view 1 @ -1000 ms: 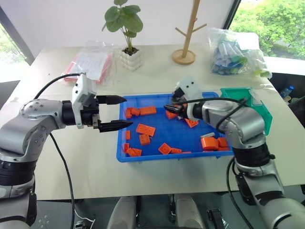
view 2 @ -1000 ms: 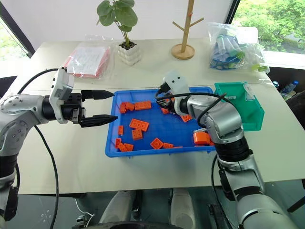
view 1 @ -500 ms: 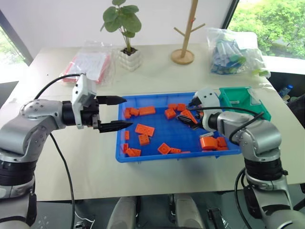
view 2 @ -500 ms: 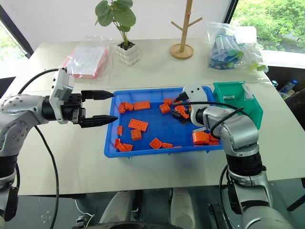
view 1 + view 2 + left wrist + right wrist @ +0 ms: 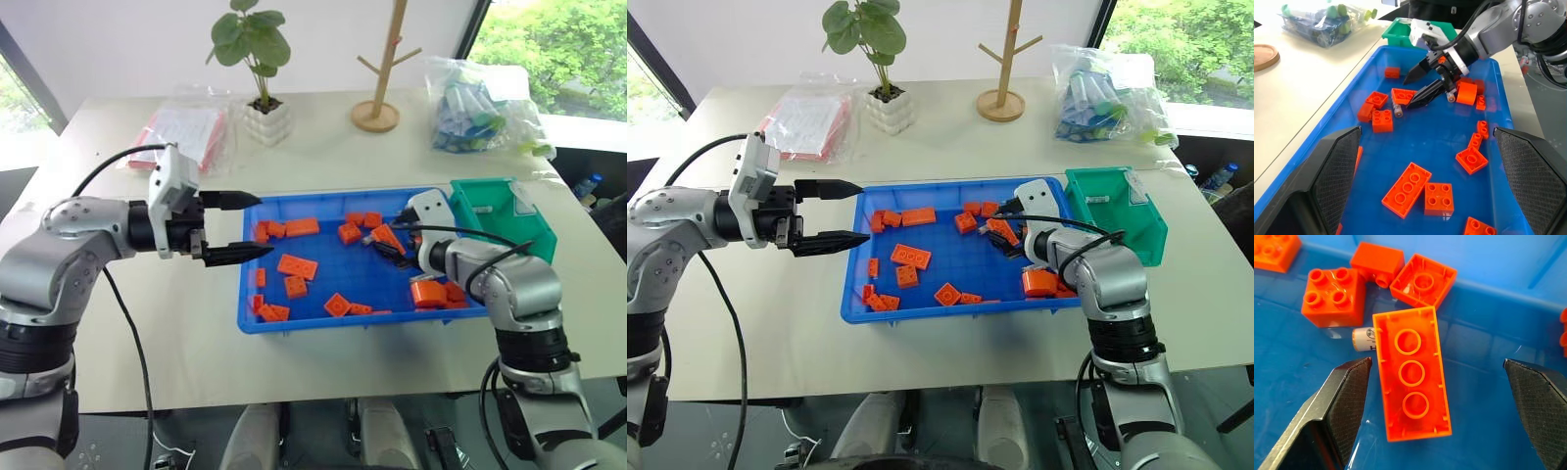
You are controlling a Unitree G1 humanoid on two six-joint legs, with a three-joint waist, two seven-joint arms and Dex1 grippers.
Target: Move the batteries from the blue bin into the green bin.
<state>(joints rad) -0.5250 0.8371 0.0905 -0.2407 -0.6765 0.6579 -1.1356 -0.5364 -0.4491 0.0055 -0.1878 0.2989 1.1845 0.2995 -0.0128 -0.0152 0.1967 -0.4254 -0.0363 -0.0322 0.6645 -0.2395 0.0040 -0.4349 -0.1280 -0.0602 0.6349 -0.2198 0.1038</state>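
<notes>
Your right tool [image 5: 1435,377] hung wide open and empty over an upturned brick [image 5: 1411,373] that covered most of a battery [image 5: 1363,339] in the blue bin [image 5: 323,284]; closing there risked grabbing the brick. Left tool [image 5: 240,227] open, empty. Green bin [image 5: 500,211] beyond.

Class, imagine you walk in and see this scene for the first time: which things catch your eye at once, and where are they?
The bright blue bin in the middle of the table stands out first, scattered with orange bricks. At its right end the right gripper hangs open over an upturned brick with a battery partly hidden under it. The left gripper hovers open at the bin's left edge, and the green bin sits at the far right corner.
</notes>
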